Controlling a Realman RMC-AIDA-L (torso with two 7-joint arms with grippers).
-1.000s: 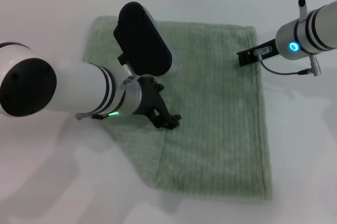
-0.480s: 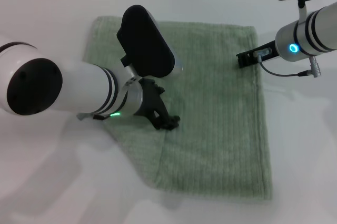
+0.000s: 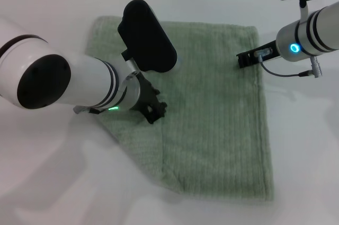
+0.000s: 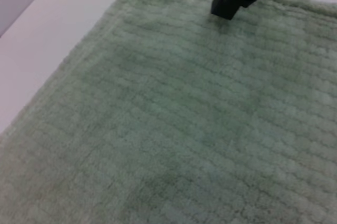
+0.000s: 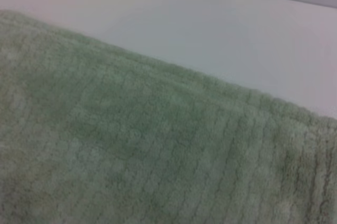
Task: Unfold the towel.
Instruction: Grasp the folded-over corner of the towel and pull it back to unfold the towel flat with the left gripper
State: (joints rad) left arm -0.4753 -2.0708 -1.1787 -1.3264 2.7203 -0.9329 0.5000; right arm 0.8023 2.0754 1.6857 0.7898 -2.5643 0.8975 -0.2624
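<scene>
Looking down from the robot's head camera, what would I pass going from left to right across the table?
Left arm's white body → left tool over the towel → open stretch of the sage-green towel → right tool at the towel's far right edge → right arm.

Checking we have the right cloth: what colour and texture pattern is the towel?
Pale sage green with fine ribbed lines, the towel shows it best in the left wrist view.

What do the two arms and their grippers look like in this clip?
Both arms are glossy white cylinders with black bands near the wrist. The left arm has a round black cap, a green light, a black oval wrist housing, and a black left gripper. The right arm shows a cyan ring light, a thin grey looping cable, and a black right gripper.
</scene>
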